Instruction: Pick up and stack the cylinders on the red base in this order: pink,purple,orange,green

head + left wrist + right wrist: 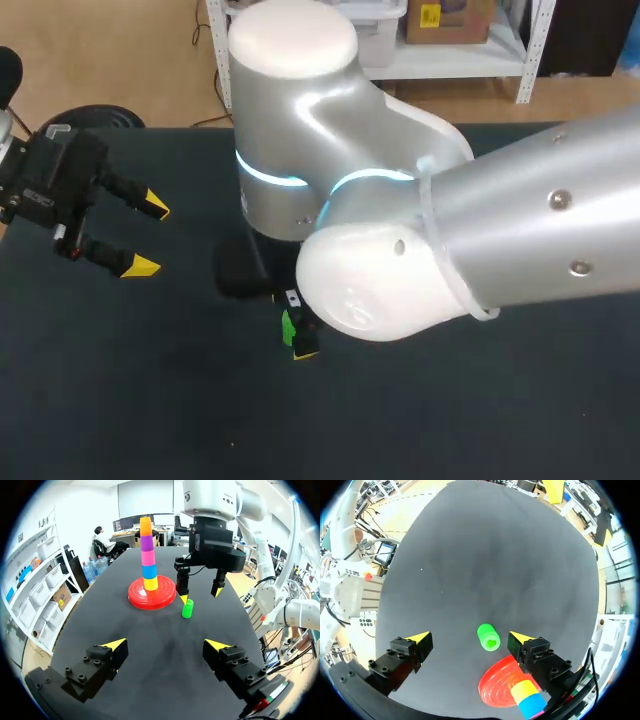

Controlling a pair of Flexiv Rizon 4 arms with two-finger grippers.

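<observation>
Pointing down over the green cylinder (488,637), the right gripper (469,639) gapes wide, empty. The left gripper (148,236) hovers aside, likewise spread and empty.

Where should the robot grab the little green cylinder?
By its round sides, coming straight down from above. The green cylinder stands upright, so its sides are free, and the open right gripper hangs over it. The red base sits close beside it.

Glossy plastic green cylinder (488,637) (matt table (485,555))
</observation>
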